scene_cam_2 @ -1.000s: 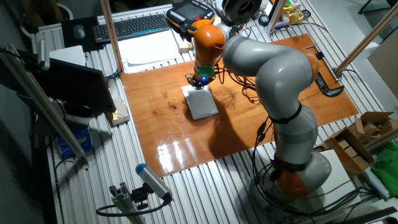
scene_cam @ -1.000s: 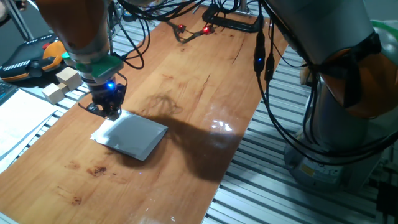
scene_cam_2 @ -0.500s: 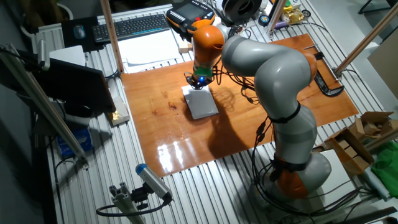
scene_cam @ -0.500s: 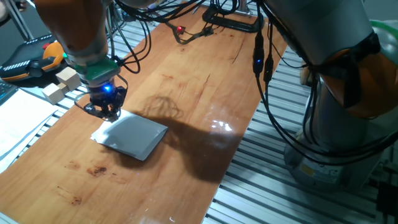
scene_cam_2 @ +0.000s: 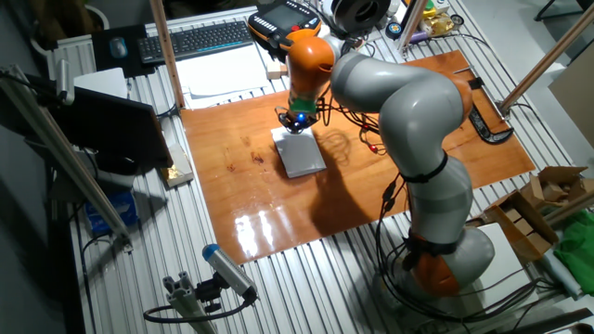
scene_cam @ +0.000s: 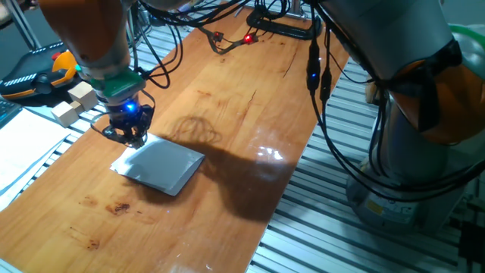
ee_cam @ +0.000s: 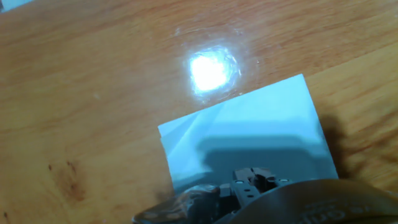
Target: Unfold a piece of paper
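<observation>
the plain white folded sheet of paper [scene_cam: 159,166] lies flat on the wooden table [scene_cam: 250,114], not yet unfolded; the two-finger gripper [scene_cam: 127,135] hovers at its edge, grip state unclear.

You see a plain white folded rectangular sheet of paper [scene_cam: 159,166], greyish in shadow, on the glossy orange-brown wooden tabletop [scene_cam: 227,114]. Above the sheet, the black claw [scene_cam: 126,136] shows a blue light under a green ring.
</observation>
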`<state>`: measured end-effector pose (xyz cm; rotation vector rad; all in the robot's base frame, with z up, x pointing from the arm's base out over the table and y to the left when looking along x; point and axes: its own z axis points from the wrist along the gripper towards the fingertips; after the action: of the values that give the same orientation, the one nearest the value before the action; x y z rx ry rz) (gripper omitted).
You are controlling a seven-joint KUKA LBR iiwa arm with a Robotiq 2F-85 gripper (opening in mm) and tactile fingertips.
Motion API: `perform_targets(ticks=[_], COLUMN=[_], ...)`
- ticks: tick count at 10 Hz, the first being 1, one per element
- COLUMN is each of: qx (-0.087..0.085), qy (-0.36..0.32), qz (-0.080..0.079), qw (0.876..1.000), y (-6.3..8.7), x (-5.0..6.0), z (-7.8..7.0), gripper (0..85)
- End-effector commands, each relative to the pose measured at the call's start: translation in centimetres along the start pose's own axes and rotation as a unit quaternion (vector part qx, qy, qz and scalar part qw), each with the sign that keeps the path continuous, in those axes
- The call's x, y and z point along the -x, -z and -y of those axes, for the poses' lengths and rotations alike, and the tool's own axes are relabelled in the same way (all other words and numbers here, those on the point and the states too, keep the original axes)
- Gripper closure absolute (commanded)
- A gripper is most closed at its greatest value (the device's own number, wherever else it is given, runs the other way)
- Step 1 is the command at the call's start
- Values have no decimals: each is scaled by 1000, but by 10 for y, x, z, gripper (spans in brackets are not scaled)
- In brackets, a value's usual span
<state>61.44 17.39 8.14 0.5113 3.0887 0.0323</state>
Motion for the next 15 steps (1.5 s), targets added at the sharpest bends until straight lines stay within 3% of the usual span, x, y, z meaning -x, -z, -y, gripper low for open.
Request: perform_targets(ticks=[1, 3, 5, 8, 15], qx=[-2, -22, -25, -8, -1], qy=[-5, -28, -70, -105, -146], qz=[5, 12, 9, -2, -5], qw=[1000, 999, 997, 994, 989], y=[0, 0, 0, 0, -3], x=[0, 0, 0, 1, 8], z=[0, 0, 0, -5, -35], gripper=[830, 830, 830, 830, 830])
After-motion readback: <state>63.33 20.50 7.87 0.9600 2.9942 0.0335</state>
